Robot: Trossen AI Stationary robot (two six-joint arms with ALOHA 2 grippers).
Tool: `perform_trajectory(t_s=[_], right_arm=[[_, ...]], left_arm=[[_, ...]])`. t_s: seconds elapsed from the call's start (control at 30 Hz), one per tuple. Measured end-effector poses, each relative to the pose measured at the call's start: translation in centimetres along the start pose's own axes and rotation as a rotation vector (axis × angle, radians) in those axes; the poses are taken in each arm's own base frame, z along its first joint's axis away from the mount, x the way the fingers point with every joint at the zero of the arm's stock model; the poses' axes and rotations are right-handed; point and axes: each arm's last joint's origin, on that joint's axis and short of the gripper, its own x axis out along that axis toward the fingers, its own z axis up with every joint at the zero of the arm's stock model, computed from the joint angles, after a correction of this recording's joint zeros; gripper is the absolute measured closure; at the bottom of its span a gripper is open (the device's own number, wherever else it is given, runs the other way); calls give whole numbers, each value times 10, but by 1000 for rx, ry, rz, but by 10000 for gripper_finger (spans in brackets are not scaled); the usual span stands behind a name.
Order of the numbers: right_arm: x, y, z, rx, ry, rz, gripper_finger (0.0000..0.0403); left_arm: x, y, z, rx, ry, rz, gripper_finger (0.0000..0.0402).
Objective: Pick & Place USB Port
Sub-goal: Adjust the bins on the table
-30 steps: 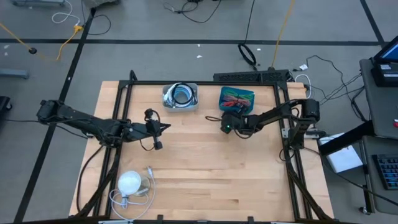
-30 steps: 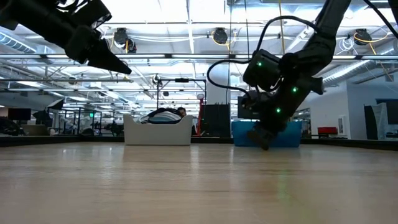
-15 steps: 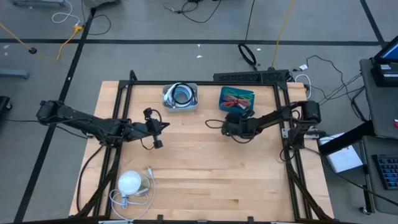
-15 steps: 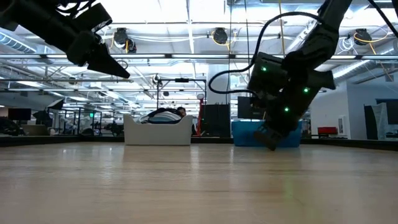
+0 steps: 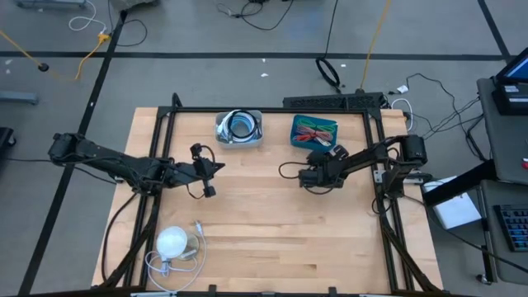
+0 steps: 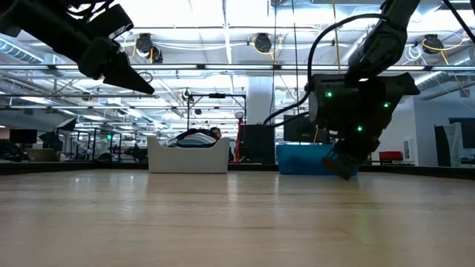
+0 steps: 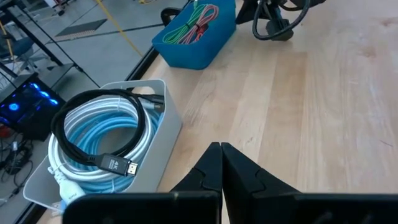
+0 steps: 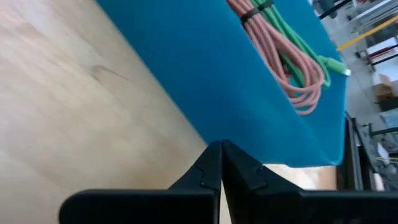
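Note:
A white round device with a white cord (image 5: 173, 242) lies flat near the table's near left corner, far from both grippers. My left gripper (image 5: 216, 167) hovers shut above the table's middle left, near the grey bin; its fingertips meet in its wrist view (image 7: 221, 147) and it shows high up in the low view (image 6: 141, 83). My right gripper (image 5: 324, 157) is shut and empty, low over the table (image 6: 347, 170), just in front of the blue bin's near wall (image 8: 205, 81).
A grey bin (image 5: 239, 129) holding coiled blue, white and black cables (image 7: 102, 143) stands at the far edge. A blue bin (image 5: 314, 130) with red and green cables (image 8: 283, 53) stands to its right. Bare wood lies between the arms and the near edge.
My right gripper has moved toward the table's right, staying low over the wood, and has turned to face the blue bin's wall. It stays shut.

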Motion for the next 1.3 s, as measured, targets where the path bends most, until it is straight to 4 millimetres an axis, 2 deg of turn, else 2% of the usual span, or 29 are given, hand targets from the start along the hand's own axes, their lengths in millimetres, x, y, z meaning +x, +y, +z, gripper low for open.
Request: perform_trajectory(t_s=[0.3, 0.67, 0.87, 1.03, 1.13, 1.3], right_arm=[[1, -2, 1, -13, -36, -47, 403], [15, -10, 6, -2, 15, -82, 403], [11, -9, 8, 11, -19, -78, 403], [-21, -6, 7, 28, -115, 29, 403], [-56, -7, 14, 122, -241, 140, 403], [-119, -6, 19, 177, -456, 309, 403]], left_arm=[[0, 0, 0, 0, 4, -1, 402], [0, 0, -1, -3, 5, -1, 402], [0, 0, -1, 1, 10, -4, 402], [3, 1, -6, -23, 55, -80, 402], [11, 6, -17, -33, 91, -40, 402], [37, 20, -40, -74, 159, -13, 402]])
